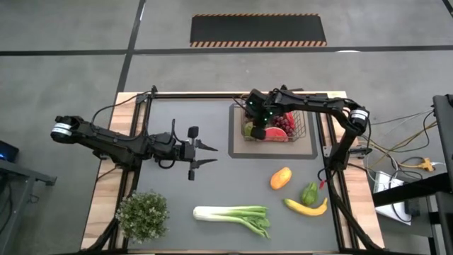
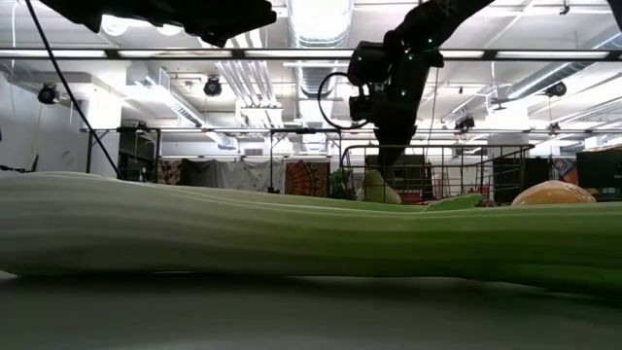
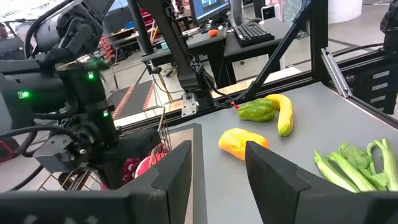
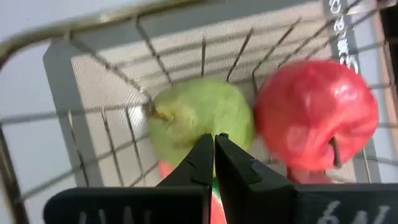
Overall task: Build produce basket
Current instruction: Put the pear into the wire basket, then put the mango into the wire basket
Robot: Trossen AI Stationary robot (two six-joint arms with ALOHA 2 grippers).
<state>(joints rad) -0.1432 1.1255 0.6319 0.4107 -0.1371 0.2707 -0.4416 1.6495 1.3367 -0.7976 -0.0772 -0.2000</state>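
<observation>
Dark bench (image 1: pixel 212 177), basket (image 1: pixel 306 132) at its far right: lime (image 4: pixel 199 124), apple (image 4: pixel 314 112), grapes (image 1: pixel 282 123), watermelon slice (image 1: pixel 274 134) inside. Mango (image 1: pixel 281 178), green pepper (image 1: pixel 309 193), banana (image 1: pixel 306 207), leek (image 1: pixel 233 217) lie nearer than basket, unloaded. Right gripper (image 4: pixel 214 152) over basket, fingers closed, empty. Left gripper (image 1: pixel 211 154) left of basket, fingers spread, empty.

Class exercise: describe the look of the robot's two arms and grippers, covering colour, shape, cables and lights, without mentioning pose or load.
Both arms are dark, jointed links with pale silver caps at the base end and black cables looping alongside. The left gripper has two slim, pointed black fingers. The right gripper has flat, tapering black fingers; its wrist carries small green lights.
</observation>
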